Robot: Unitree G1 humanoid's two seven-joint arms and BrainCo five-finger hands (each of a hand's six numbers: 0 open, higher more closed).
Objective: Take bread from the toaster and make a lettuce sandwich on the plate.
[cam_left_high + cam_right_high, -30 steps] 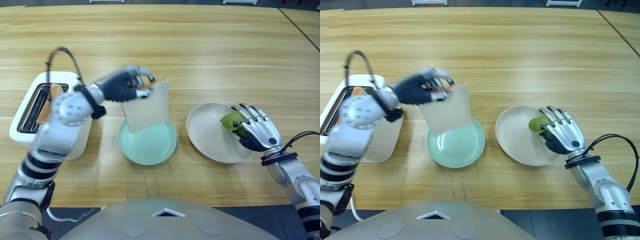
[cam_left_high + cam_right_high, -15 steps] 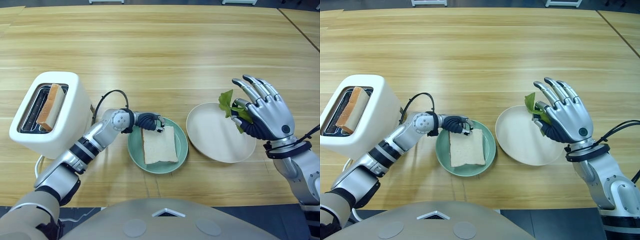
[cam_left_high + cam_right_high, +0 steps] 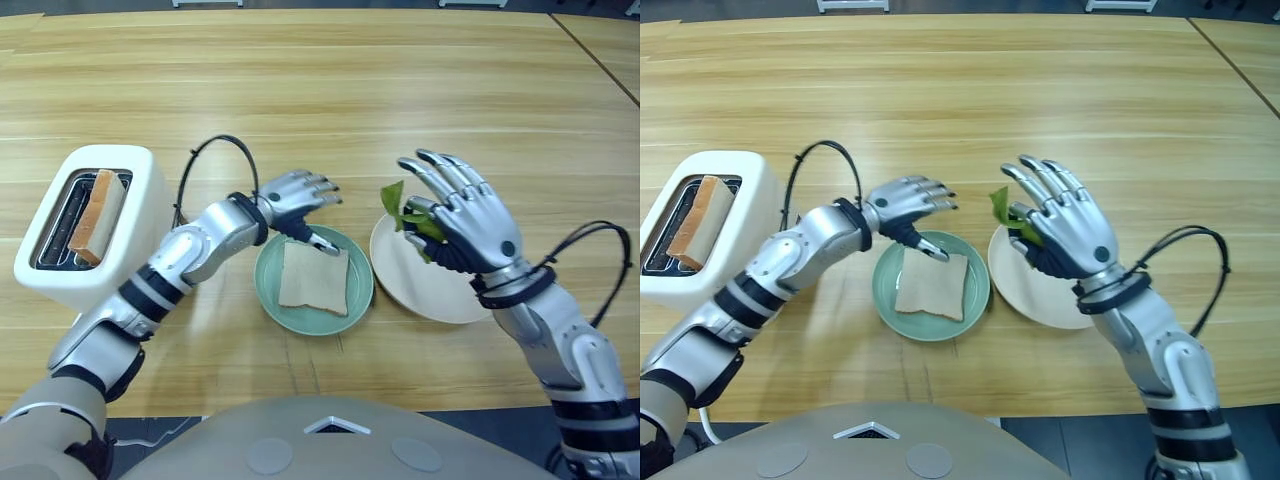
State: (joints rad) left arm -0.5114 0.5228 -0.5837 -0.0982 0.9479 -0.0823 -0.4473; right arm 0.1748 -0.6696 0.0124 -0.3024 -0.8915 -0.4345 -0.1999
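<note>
On the wooden surface [image 3: 300, 90], the toaster [image 3: 60, 265] at far left holds a toasted slice [image 3: 97, 213] upright in a slot. It looks stiff and light, and is best pinched by its exposed top edge. The left hand [image 3: 297, 195] hangs over the far rim of the green plate [image 3: 268, 295], fingers spread, holding nothing. A bread slice [image 3: 313, 278] lies flat on that plate, soft and easily dented. The lettuce leaf [image 3: 393, 203] is pinched in the right hand [image 3: 465, 220] above the beige plate [image 3: 425, 290]. It is limp, very light and easily torn, so a gentle pinch should suffice.
</note>
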